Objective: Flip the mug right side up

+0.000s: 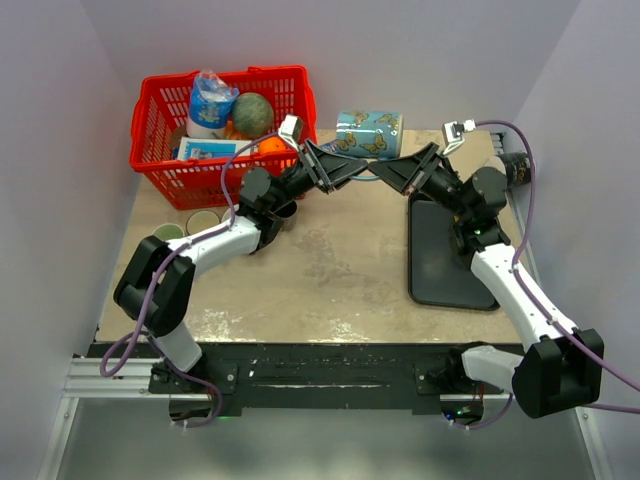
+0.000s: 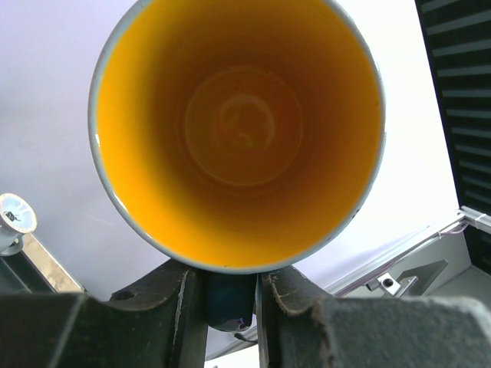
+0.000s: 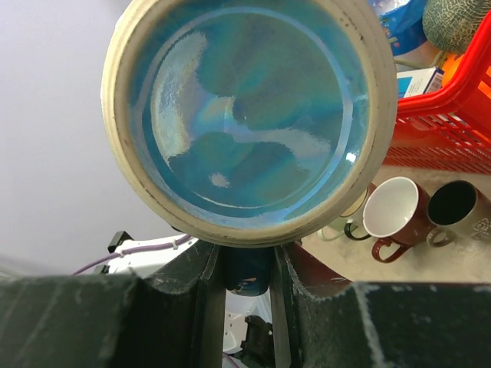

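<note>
Left gripper point(image 2: 230, 295) fingers fill the bottom of its wrist view, pinched narrow on the dark blue handle point(image 2: 229, 307) of the mug point(image 2: 238, 130). The mug's yellow inside faces that camera. Right gripper point(image 3: 249, 264) pinches the same handle from the opposite end, with the mug's blue base facing its camera. Top view: mug on its side over the back of the table point(image 1: 330, 260), just above where both grippers meet, mouth left, handle down. It is held up clear of the table. Red basket point(image 1: 160, 125) to its left, black mat point(image 1: 440, 270) under the right arm. Brown mug point(image 3: 395, 215) stands upright by the basket.
</note>
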Robot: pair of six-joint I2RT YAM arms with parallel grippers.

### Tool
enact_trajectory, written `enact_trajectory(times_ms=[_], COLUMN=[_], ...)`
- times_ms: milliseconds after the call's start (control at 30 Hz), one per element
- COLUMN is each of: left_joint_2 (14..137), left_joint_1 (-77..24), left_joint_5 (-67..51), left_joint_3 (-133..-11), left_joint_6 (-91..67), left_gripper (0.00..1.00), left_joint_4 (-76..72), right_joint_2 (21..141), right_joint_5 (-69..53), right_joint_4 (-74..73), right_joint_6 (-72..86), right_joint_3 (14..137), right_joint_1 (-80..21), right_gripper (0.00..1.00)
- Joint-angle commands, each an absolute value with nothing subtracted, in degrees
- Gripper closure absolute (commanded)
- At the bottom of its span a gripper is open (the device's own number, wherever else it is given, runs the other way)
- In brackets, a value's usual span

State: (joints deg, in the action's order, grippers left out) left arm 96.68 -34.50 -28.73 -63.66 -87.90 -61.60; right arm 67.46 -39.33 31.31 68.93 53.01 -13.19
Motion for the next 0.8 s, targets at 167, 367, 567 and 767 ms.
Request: enact_trajectory(times_ms=[167,367,567,767], left_joint_2=[94.3,92.1,91.6,91.3], left_joint_1=[-34.5,-34.5,-34.5,-34.5], left_joint_5=[-26.9,-26.0,-25.8,-25.6], left_joint_3=[-66.8,-67.4,-67.4,-67.2], left_joint_6=[-83.4,-76.4,-73.7,-72.1], left_gripper=[1.0,1.0,1.0,1.0], left_joint_4=[-61.3,-52.5,-48.8,-46.1], right_joint_2=[66.2,65.7,66.1,66.1], right_joint_5=[-39.1,-36.7,-35.0,-33.4], right_joint_4=[23.4,20.1,18.9,17.4], right_joint_6=[59.9,58.4,58.4,58.5], right_joint_3=[57.0,57.4,57.6,57.7], right_joint_1=[-14.4,-14.3,-14.4,-14.2], right_gripper=[0.91,0.68,0.48,0.32])
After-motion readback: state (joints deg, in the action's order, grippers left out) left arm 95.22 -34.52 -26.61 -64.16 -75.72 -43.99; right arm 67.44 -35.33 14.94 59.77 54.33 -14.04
